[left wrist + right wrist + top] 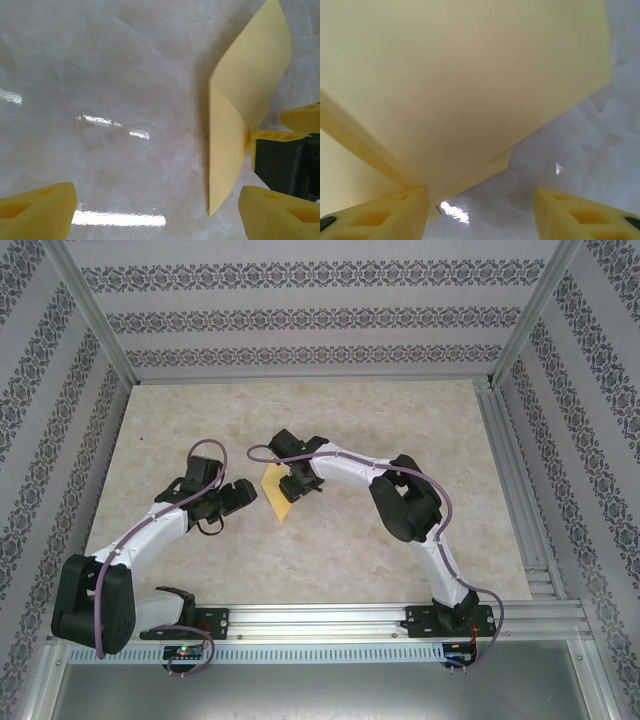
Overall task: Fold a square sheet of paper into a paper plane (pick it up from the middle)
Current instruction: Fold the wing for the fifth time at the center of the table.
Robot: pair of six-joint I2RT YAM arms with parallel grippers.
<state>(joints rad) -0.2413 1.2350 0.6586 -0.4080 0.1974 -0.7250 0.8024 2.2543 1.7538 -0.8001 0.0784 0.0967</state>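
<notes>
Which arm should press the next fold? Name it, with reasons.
Right. The right gripper is at the paper, one finger touching the raised flap. The left gripper hangs open beside the paper over the table, so it would probably have to travel first.

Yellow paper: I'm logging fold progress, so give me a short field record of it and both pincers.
item: yellow paper sheet
shape: creased, layered, one flap raised; no dart shape yet
place: on the marbled tabletop, between the two pincers
left pincer: open, holding nothing, apart from the paper
right pincer: open, one finger at the paper's edge
</notes>
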